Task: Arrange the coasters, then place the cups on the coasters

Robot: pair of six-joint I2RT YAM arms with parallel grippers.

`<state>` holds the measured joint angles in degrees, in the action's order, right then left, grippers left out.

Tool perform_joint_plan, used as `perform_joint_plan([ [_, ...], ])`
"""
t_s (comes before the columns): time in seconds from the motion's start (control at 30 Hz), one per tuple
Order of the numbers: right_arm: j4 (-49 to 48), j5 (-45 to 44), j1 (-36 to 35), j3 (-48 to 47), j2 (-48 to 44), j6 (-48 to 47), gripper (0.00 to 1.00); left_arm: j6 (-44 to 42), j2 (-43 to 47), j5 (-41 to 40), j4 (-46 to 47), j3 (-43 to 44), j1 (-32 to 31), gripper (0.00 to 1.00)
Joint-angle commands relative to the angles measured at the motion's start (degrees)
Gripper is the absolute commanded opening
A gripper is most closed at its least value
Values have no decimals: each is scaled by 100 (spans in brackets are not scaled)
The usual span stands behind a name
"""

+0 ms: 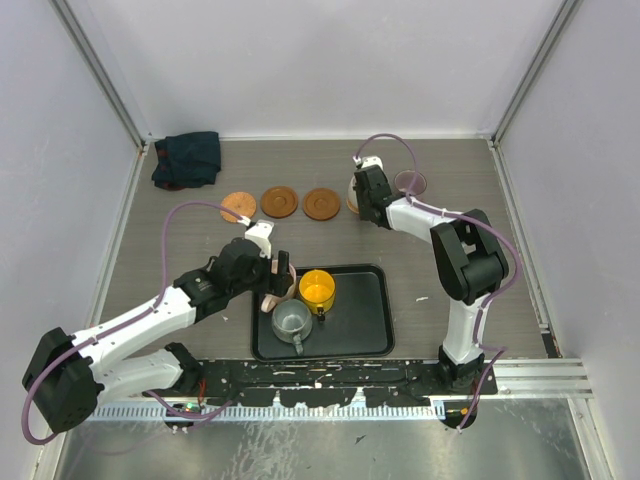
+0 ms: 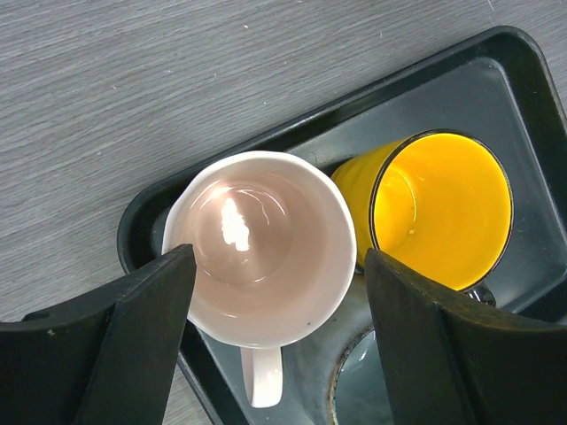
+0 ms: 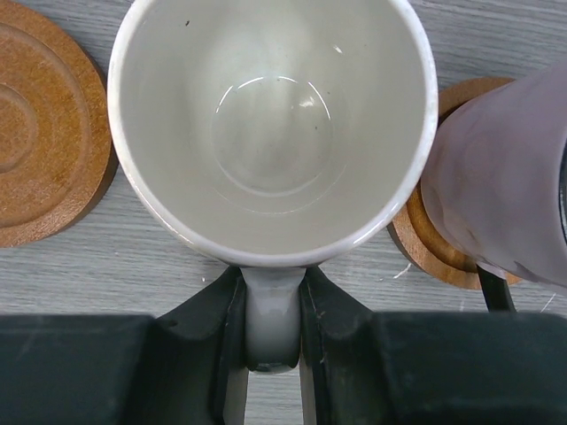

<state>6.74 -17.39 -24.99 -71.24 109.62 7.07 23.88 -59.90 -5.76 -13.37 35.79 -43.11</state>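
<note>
My left gripper is open and straddles the pink cup, which stands in the black tray beside the yellow cup and the grey cup. My right gripper is shut on the handle of the cream-white cup, at the right end of the coaster row. Three bare coasters lie in a line at the back. The edge of another coaster shows beside the right gripper. The mauve cup stands on a coaster to the right.
A dark crumpled cloth lies at the back left corner. The tray sits at the near middle, between the two arm bases. White walls with metal posts close in the table on three sides.
</note>
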Motion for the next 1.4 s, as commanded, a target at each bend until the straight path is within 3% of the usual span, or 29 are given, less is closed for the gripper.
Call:
perform_joint_plan([
  [0.0,-743,-125,20,-340,-143,14,1,-103,30,-112,142,68,38,79],
  [0.8,-758,-171,0,182,-261,295,1,-107,13,-94,185,42,44,79],
  [1.03,-679,-250,-49,265,-317,291,11,-103,9,-75,187,51,40,79],
  [1.37,-553,-466,-159,363,-486,357,5,-76,96,-85,168,16,44,79],
])
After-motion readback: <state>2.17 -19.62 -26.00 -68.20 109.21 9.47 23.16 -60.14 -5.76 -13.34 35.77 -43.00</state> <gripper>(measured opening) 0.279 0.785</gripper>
